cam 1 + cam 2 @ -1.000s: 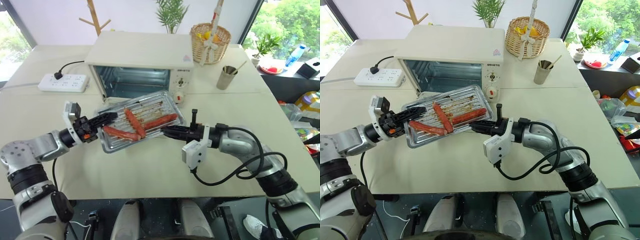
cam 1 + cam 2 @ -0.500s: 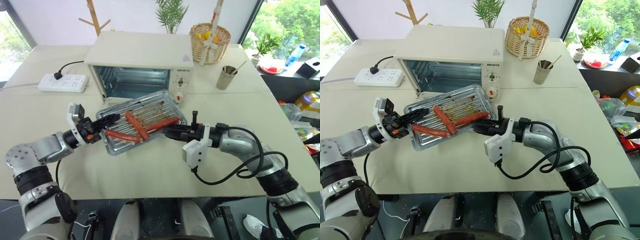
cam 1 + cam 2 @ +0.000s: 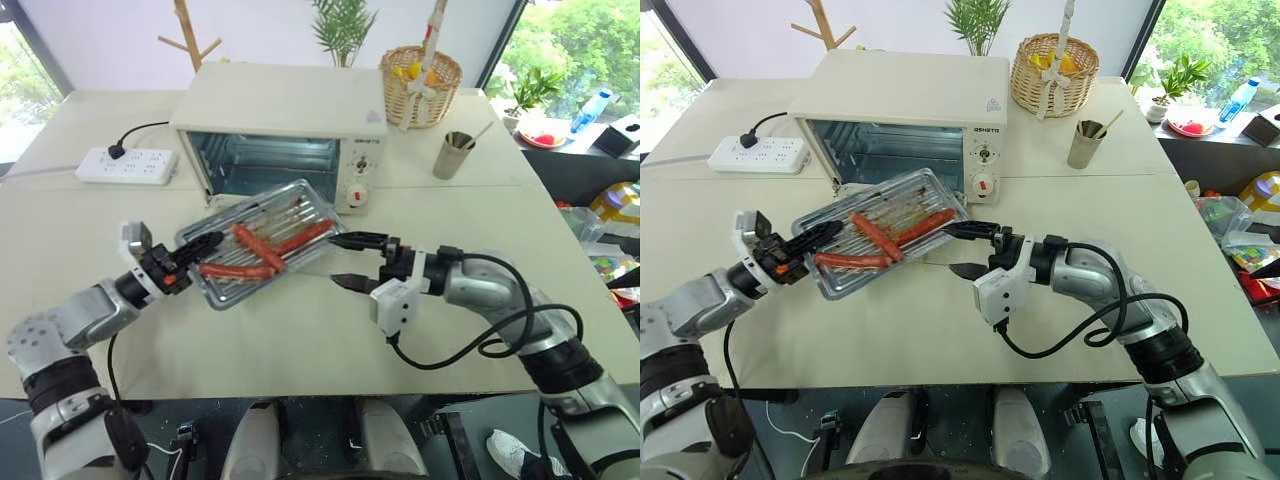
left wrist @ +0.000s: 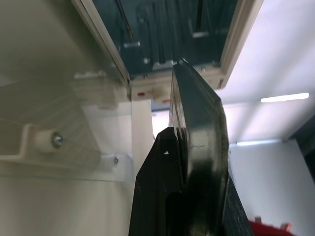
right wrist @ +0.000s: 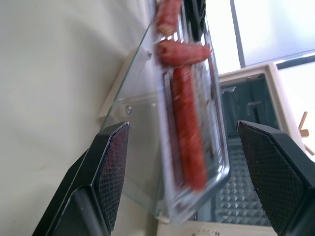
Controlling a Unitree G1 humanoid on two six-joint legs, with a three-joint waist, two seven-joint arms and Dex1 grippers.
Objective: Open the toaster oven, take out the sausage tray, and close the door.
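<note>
One cream-white toaster oven stood on the table, its glass door lowered. One shiny ridged sausage tray with three reddish-brown sausages hung tilted before it, pinched by the closed left gripper. The right gripper gaped wide beside the tray, holding nothing.

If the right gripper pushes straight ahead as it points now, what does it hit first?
Most likely the sausage tray: its near end sits just ahead of the open right gripper. Depth is hard to judge.
</note>
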